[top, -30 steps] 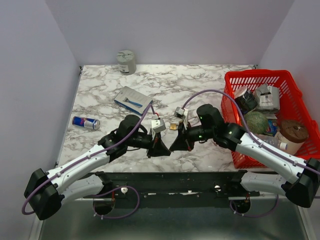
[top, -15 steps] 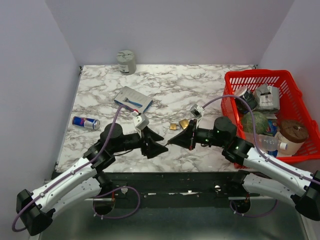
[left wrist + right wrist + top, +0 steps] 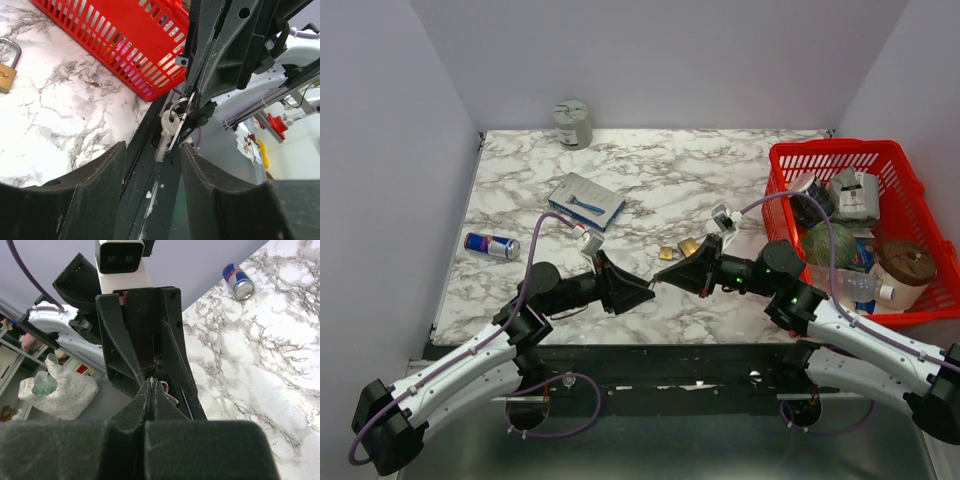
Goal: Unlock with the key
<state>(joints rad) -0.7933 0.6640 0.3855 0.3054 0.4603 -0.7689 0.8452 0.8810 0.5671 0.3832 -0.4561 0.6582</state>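
At left-wrist edge, padlock (image 3: 4,79) cropped; right end effector (image 3: 151,389) half-hides key (image 3: 168,129).

The marble table (image 3: 720,165) carries a grey tin (image 3: 573,124) at its far edge, a razor pack (image 3: 586,201), an energy drink can (image 3: 491,245), a brass padlock (image 3: 687,246) and a red basket (image 3: 832,148).

Grey-veined white marble table (image 3: 720,165).
The slatted basket (image 3: 835,146) is red, the padlock (image 3: 6,80) brass-yellow, the key (image 3: 167,129) silver, the can (image 3: 491,245) blue and silver.
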